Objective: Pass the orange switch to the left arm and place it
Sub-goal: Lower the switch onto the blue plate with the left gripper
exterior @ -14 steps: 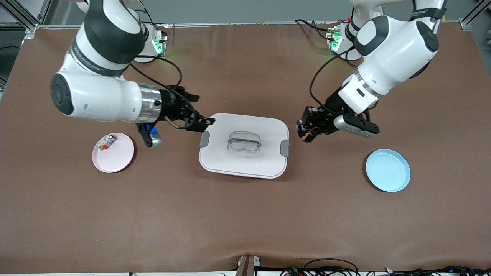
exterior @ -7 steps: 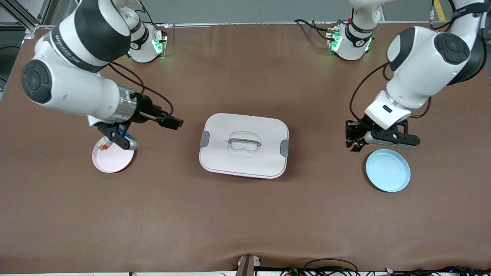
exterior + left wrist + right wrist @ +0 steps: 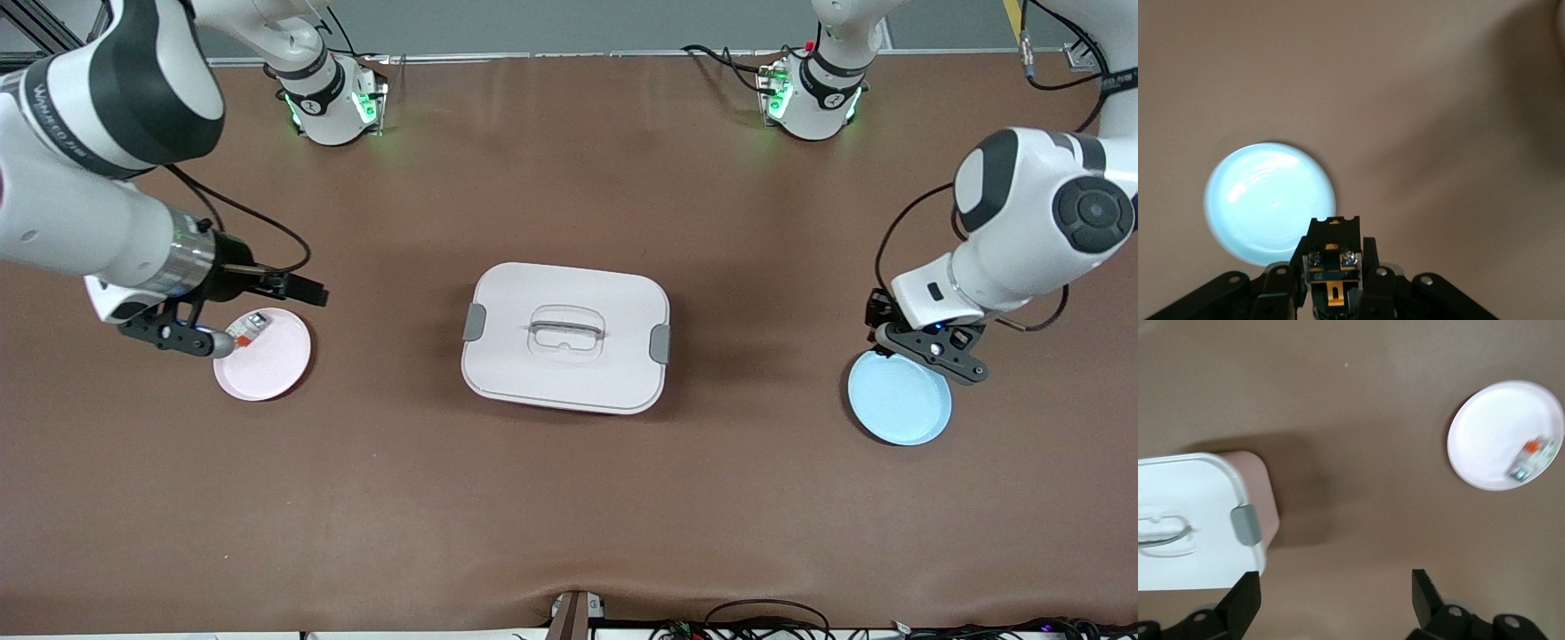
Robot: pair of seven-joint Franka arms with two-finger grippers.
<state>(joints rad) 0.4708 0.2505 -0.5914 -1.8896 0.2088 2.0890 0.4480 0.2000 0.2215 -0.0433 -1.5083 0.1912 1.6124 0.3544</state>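
Your left hand [image 3: 1331,293] is clenched on the orange switch [image 3: 1332,267], seen at the bottom centre of the left wrist view. In the front view that hand sits at the right edge of the frame, up in the air over the rim of the blue plate [image 3: 900,397]; the switch itself is hidden under the wrist there. My read: you hold it there because the blue plate is the drop spot, and the plate is empty, so the release is not yet done.

The box [image 3: 566,336] sits mid-frame on the brown desk [image 3: 569,498], lid on, grey clips at both ends. Both arms are well apart from it, one at each side of the frame, so it is out of the way of either hand.

Your right hand [image 3: 1335,600] is released, fingers spread wide with nothing between them. In the front view it is at the left of the frame, just beside the pink plate [image 3: 267,369]. That plate holds one small whitish-grey component [image 3: 247,329] with a red-orange patch, lying near the rim. It is not the task's thing, so leave it. The right arm is moving.
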